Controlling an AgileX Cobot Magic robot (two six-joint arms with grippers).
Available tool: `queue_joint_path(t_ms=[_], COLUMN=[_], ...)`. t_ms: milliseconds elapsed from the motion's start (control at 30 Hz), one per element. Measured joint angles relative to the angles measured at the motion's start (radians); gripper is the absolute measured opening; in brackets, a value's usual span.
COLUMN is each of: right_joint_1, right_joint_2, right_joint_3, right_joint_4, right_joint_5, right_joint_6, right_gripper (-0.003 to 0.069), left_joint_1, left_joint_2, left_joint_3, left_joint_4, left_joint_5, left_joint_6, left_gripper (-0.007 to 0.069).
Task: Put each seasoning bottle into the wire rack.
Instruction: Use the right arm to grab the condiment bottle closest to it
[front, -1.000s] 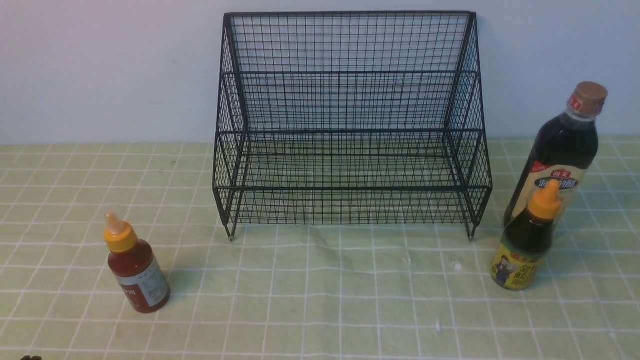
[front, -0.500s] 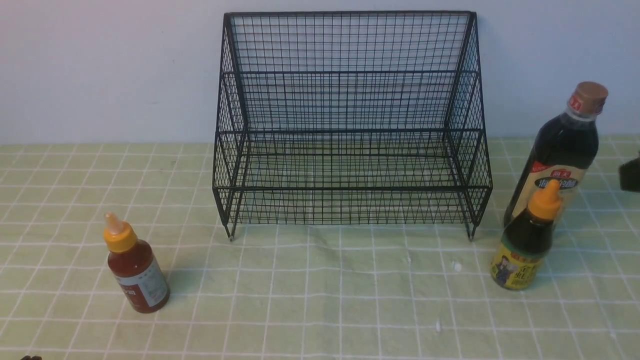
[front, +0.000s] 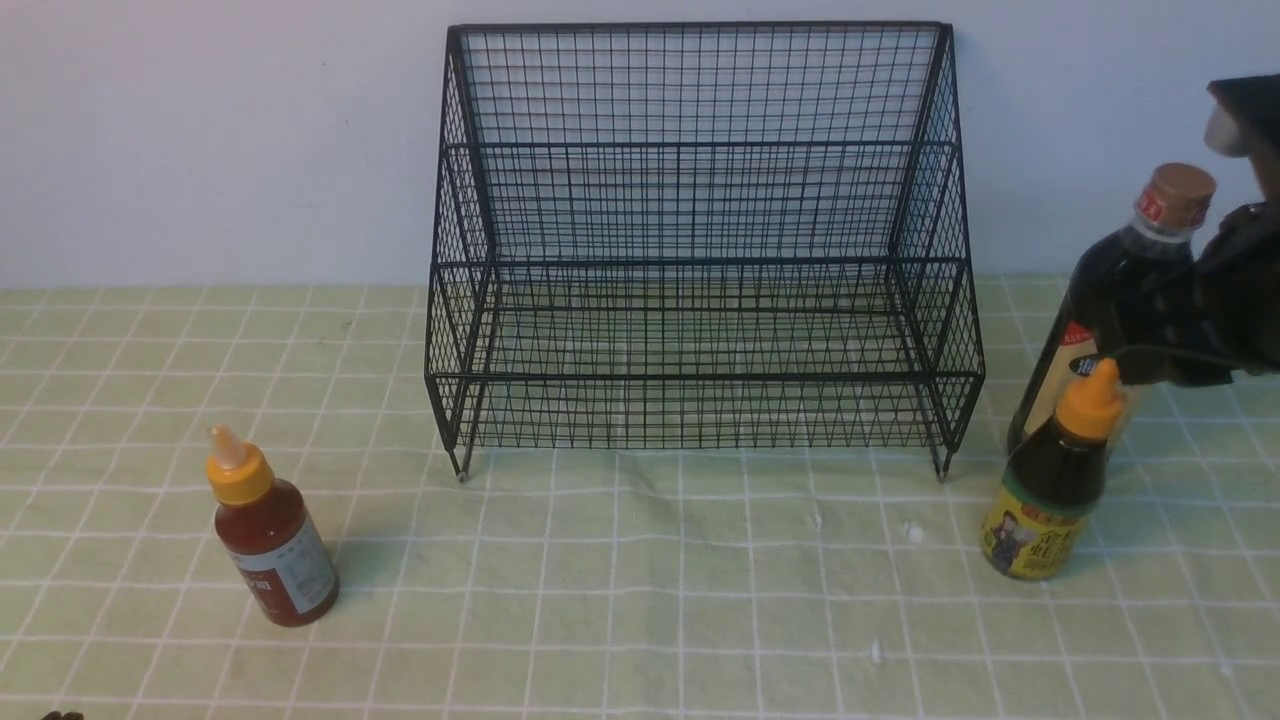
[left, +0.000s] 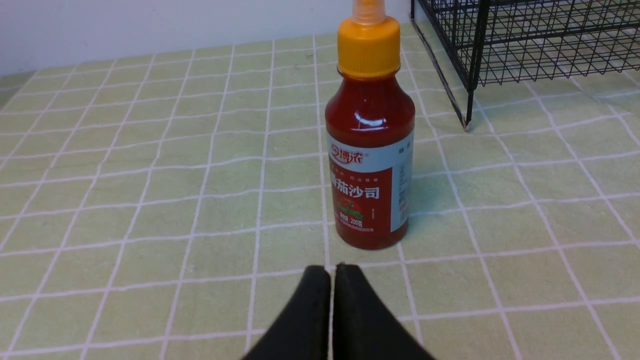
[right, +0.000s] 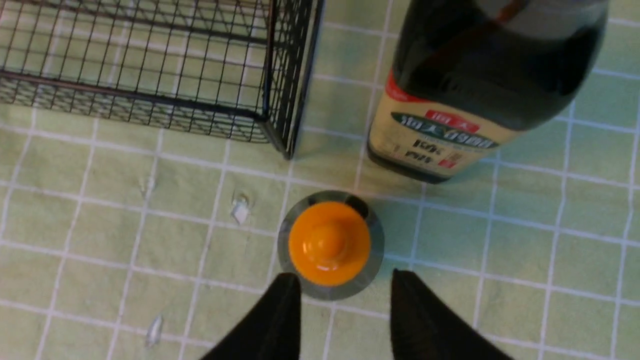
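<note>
Well, right gripper (right: 345, 276) hangs spread over the small dark bottle (front: 1045, 490), arm (front: 1232, 310) blocking part of the tall bottle (right: 440, 135); left gripper (left: 331, 267) is pressed together near the red-sauce bottle (front: 270, 545). All stand beside the wire rack (front: 700, 200).

Black wire rack (front: 700, 262), red btl (front: 272, 550) w/ orange cap (front: 238, 475), dark btl (right: 490, 60) w/ tan cap (front: 1180, 190), green-white grid cloth (front: 640, 600)

Pale green tablecloth (front: 620, 610), white grid lines, covers whole tabletop. Faint wrinkles near middle. Plain whitish wall (front: 200, 150) behind, meeting cloth along straight far edge. Few small white scraps (front: 913, 533) on cloth, right of centre, well apart from one another. Right wrist view: scraps crumpled, irregular.
</note>
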Motion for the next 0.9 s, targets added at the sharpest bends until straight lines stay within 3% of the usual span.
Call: queue_joint_path(t_ms=[33, 200, 367, 533, 633, 667, 733, 900], right_joint_1=[0.000, 0.000, 0.000, 0.000, 0.000, 0.000, 0.000, 0.000], right_joint_2=[0.009, 0.075, 0.155, 0.192, 0.201, 0.201, 0.199, 0.173], right_joint_3=[-0.001, -0.004, -0.004, -0.004, -0.004, -0.004, -0.004, -0.004], right_joint_4=[-0.002, -0.002, -0.002, -0.001, -0.001, -0.001, 0.006, 0.006], right_joint_5=[-0.012, -0.030, -0.045, -0.087, -0.098, -0.098, -0.084, -0.023], right_joint_6=[0.004, 0.007, 0.007, 0.007, 0.007, 0.007, 0.005, -0.013], right_gripper=[0.0340, 0.0526, 0.0589, 0.0549, 0.0404, 0.0391, 0.0267, 0.0286], left_joint_1=[0.000, 0.000, 0.000, 0.000, 0.000, 0.000, 0.000, 0.000], left_joint_2=[0.000, 0.000, 0.000, 0.000, 0.000, 0.000, 0.000, 0.000], left_joint_3=[0.000, 0.000, 0.000, 0.000, 0.000, 0.000, 0.000, 0.000], left_joint_4=[0.000, 0.000, 0.000, 0.000, 0.000, 0.000, 0.000, 0.000], left_joint_5=[0.000, 0.000, 0.000, 0.000, 0.000, 0.000, 0.000, 0.000], left_joint_6=[0.000, 0.000, 0.000, 0.000, 0.000, 0.000, 0.000, 0.000], left_gripper=[-0.0006, -0.0006, -0.0006, -0.0006, -0.0006, -0.0006, -0.0006, -0.0006])
